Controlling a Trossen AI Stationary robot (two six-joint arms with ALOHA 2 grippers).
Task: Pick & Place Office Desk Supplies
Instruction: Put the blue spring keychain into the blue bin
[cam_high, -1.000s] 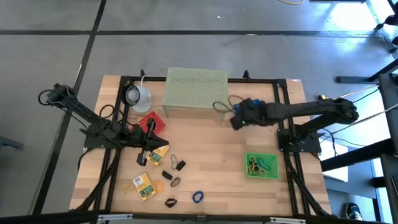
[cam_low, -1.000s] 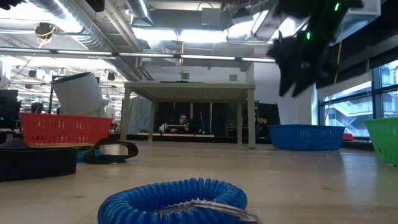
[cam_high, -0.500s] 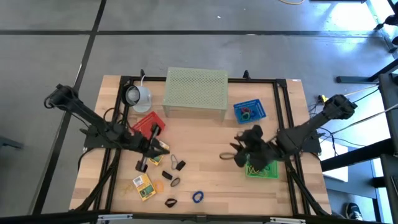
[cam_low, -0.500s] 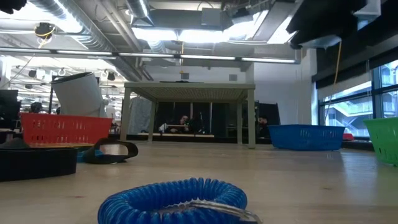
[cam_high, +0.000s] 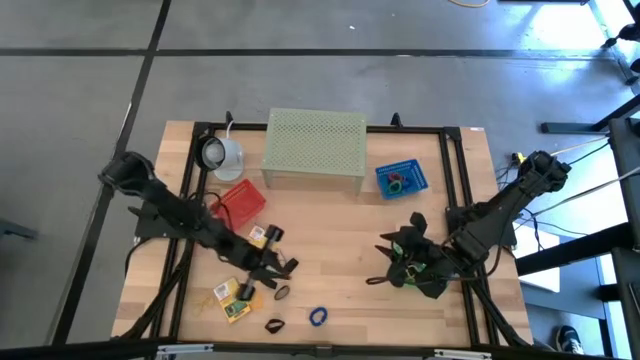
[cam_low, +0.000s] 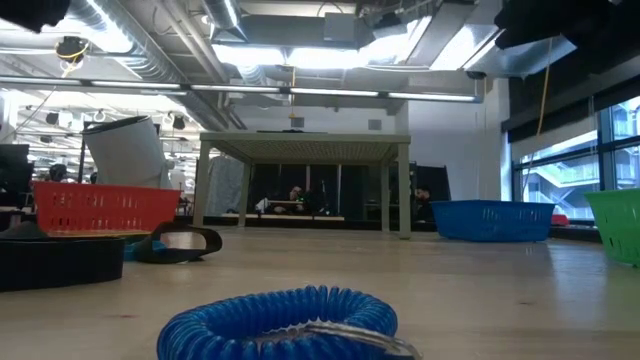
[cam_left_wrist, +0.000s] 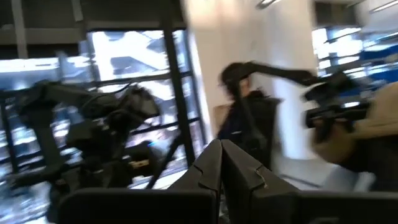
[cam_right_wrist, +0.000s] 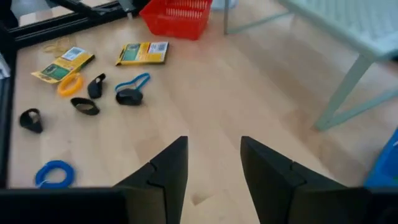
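Several light loose bits near the red basket (cam_right_wrist: 177, 15): blue coil loop (cam_right_wrist: 53, 173) looks soft, pinch its rim; right gripper (cam_right_wrist: 213, 163) open, empty; left gripper (cam_left_wrist: 220, 163) closed.

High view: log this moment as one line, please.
left gripper: shut, over the loose clips | right gripper: open, empty, beside green basket | blue coil: on table

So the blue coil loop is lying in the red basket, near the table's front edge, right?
Not quite: the blue coil loop lies loose on the bare table near the front edge, not in the red basket. The high view shows it.
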